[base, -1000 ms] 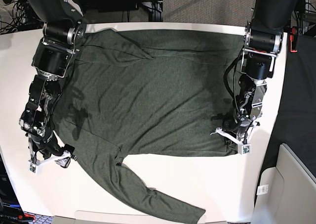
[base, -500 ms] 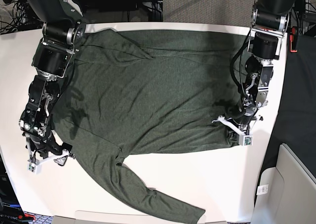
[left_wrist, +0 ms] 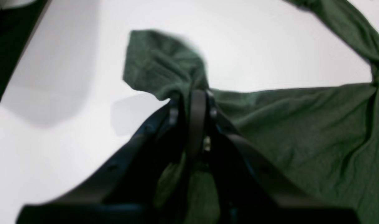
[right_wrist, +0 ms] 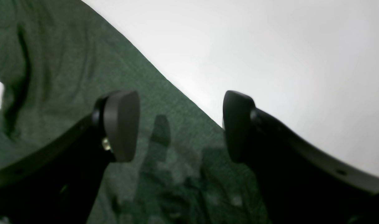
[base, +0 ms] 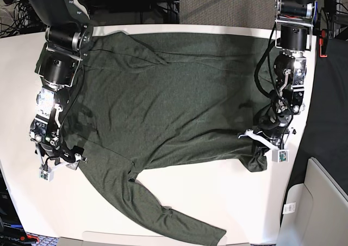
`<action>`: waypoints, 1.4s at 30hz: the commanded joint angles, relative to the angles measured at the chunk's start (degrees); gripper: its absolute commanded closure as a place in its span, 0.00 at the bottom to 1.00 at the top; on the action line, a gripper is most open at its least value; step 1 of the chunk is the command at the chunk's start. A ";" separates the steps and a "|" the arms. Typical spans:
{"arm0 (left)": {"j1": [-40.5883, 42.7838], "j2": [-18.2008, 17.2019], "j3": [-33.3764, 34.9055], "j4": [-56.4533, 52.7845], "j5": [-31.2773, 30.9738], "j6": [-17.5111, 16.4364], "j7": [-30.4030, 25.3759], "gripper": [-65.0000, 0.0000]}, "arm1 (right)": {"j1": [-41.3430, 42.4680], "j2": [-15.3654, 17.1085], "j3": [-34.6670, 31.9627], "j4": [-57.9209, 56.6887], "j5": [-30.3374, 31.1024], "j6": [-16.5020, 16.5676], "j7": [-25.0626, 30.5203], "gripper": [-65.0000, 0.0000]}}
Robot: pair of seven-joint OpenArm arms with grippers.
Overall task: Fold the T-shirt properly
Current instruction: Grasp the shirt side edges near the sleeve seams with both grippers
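We see the T-shirt [base: 163,99], a dark olive-green long-sleeved knit, spread flat across most of the white counter [base: 217,202] in the base view, its body filling the middle and one long sleeve [base: 174,216] trailing off toward 6 o'clock, ending near the counter's front edge. At about 4 o'clock of the garment, our left hand [base: 265,144] is pressed together on the shirt's corner; in the left wrist view the left hand [left_wrist: 192,102] pinches a bunched fold of fabric, and a small flap of cloth [left_wrist: 160,65] stands up beyond the fingertips at 11 o'clock, lifted off the counter [left_wrist: 68,124], while the rest of the shirt stretches away toward 3 o'clock with soft creases. At about 8 o'clock of the garment, our right hand [base: 57,167] sits at the shirt's edge. In the right wrist view the right hand [right_wrist: 180,124] is spread wide, with nothing between its two pads; one pad [right_wrist: 121,124] hangs over the green fabric [right_wrist: 68,93] and the other pad [right_wrist: 237,124] stands at the cloth's border, where the bare counter [right_wrist: 270,56] begins and runs off toward 1 o'clock.
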 commanded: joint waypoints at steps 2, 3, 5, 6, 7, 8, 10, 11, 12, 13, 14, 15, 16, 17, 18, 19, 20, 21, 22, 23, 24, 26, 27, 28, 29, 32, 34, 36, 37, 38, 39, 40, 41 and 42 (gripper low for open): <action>-0.84 -0.74 -0.44 1.34 -0.17 -0.06 -1.31 1.00 | 3.25 1.42 -1.06 -1.81 0.01 0.27 2.77 0.35; -0.84 -0.74 -0.44 1.34 -0.17 -0.06 -1.31 1.00 | 3.78 1.68 -1.76 -3.04 0.01 0.27 3.38 0.35; -0.23 -0.74 -0.44 1.34 -0.17 -0.06 -1.31 1.00 | 4.31 2.56 -2.82 -5.68 0.01 0.27 5.23 0.35; -0.14 -0.74 -0.44 1.34 -0.17 -0.06 -1.31 1.00 | 4.31 2.91 -3.34 -6.56 0.01 0.27 6.37 0.35; -0.14 -0.74 -0.44 1.34 -0.17 -0.06 -1.31 1.00 | 4.39 3.18 -3.96 -7.00 0.01 0.18 7.43 0.35; -0.14 -0.74 -0.44 1.34 -0.17 -0.06 -1.31 1.00 | 4.39 3.62 -4.40 -7.26 0.01 0.09 8.31 0.35; -0.14 -0.74 -0.44 1.34 -0.17 -0.06 -1.31 1.00 | 4.39 4.06 -5.19 -8.23 0.01 0.09 9.36 0.35; -0.14 -0.74 -0.44 1.34 -0.17 -0.06 -1.31 1.00 | 4.39 4.06 -5.63 -9.11 0.01 0.09 9.71 0.35; -0.14 -0.65 -0.44 1.34 -0.17 -0.06 -1.31 1.00 | 4.57 4.15 -6.07 -10.17 0.01 0.09 9.71 0.35; -0.14 -0.65 -0.44 1.34 -0.17 -0.06 -1.31 1.00 | 5.18 4.15 -6.33 -11.13 0.01 0.18 9.80 0.35; -0.14 -0.65 -0.44 1.34 -0.17 -0.06 -1.31 1.00 | 5.36 4.15 -6.42 -12.19 0.01 0.18 9.89 0.35; -0.14 -0.65 -0.44 1.34 -0.17 -0.06 -1.31 1.00 | 5.45 4.15 -6.42 -13.33 0.01 0.27 10.50 0.35; -0.14 -0.65 -0.44 1.34 -0.17 -0.06 -1.31 1.00 | 5.45 4.15 -6.42 -14.30 0.01 0.27 11.29 0.35; -0.14 -0.65 -0.44 1.34 -0.17 -0.06 -1.31 1.00 | 5.36 4.23 -6.42 -14.82 0.01 0.27 11.82 0.35; -0.14 -0.65 -0.44 1.34 -0.17 -0.06 -1.31 1.00 | 5.27 4.32 -6.42 -15.26 0.01 0.27 11.91 0.35; -0.14 -0.65 -0.44 1.34 -0.17 -0.06 -1.31 1.00 | 5.27 4.58 -6.42 -15.53 0.01 0.27 11.82 0.35; -0.14 -0.65 -0.44 1.34 -0.17 -0.06 -1.31 1.00 | 5.10 4.58 -6.51 -15.62 0.01 0.35 11.73 0.35; -0.14 -0.65 -0.44 1.34 -0.17 -0.06 -1.31 1.00 | 4.92 4.58 -6.51 -15.70 0.01 0.35 11.65 0.35; -0.14 -0.65 -0.44 1.34 -0.17 -0.06 -1.31 1.00 | 4.48 4.58 -6.51 -15.88 0.01 0.35 11.65 0.35; -0.14 -0.65 -0.44 1.34 -0.17 -0.06 -1.31 1.00 | 4.22 4.58 -6.51 -15.97 0.01 0.35 11.65 0.35; -0.14 -0.65 -0.44 1.34 -0.17 -0.06 -1.31 1.00 | 4.04 4.58 -6.51 -15.97 0.01 0.35 11.65 0.35; -0.14 -0.65 -0.44 1.34 -0.17 -0.06 -1.31 1.00 | 3.87 4.50 -6.51 -16.06 0.10 0.35 11.21 0.36; -0.14 -0.65 -0.44 1.34 -0.17 -0.06 -1.31 1.00 | 3.87 4.41 -6.51 -16.32 0.19 0.35 9.80 0.36; -0.14 -0.65 -0.44 1.34 -0.17 -0.06 -1.31 1.00 | 3.87 4.32 -6.42 -16.32 0.28 0.35 8.48 0.36; -0.14 -0.65 -0.44 1.34 -0.17 -0.06 -1.31 1.00 | 3.87 4.23 -6.24 -16.14 0.37 0.35 7.43 0.38; -0.14 -0.65 -0.35 1.34 -0.17 -0.06 -1.31 1.00 | 3.87 4.06 -5.98 -15.97 0.45 0.44 6.28 0.54; -0.14 -0.65 -0.35 1.34 -0.17 -0.15 -1.31 1.00 | 3.87 4.06 -5.98 -15.97 0.45 0.44 6.11 0.68; -0.14 -0.65 -0.35 1.34 -0.17 -0.15 -1.31 1.00 | 3.78 4.06 -5.98 -15.97 2.04 1.14 6.02 0.78; -0.14 -0.65 -0.35 1.34 -0.17 -0.15 -1.31 1.00 | 3.34 4.15 -5.98 -15.88 3.35 2.38 5.93 0.81; -0.14 -0.65 -0.35 1.34 -0.17 -0.15 -1.31 1.00 | 3.16 4.32 -5.98 -15.88 4.41 3.43 5.84 0.83; -0.14 -0.65 -0.35 1.34 -0.17 -0.15 -1.31 1.00 | 3.07 4.41 -5.98 -15.88 5.38 4.13 5.05 0.85; -0.14 -0.65 -0.44 1.34 -0.17 -0.15 -1.31 1.00 | 3.07 4.41 -5.89 -15.79 6.08 5.01 4.09 0.86; -0.14 -0.74 -0.44 1.34 -0.17 -0.15 -1.31 1.00 | 3.07 4.41 -5.89 -15.70 6.61 5.54 3.65 0.88; -0.14 -0.74 -0.44 1.34 -0.17 -0.15 -1.31 1.00 | 3.07 4.32 -5.89 -15.53 6.78 6.16 3.47 0.90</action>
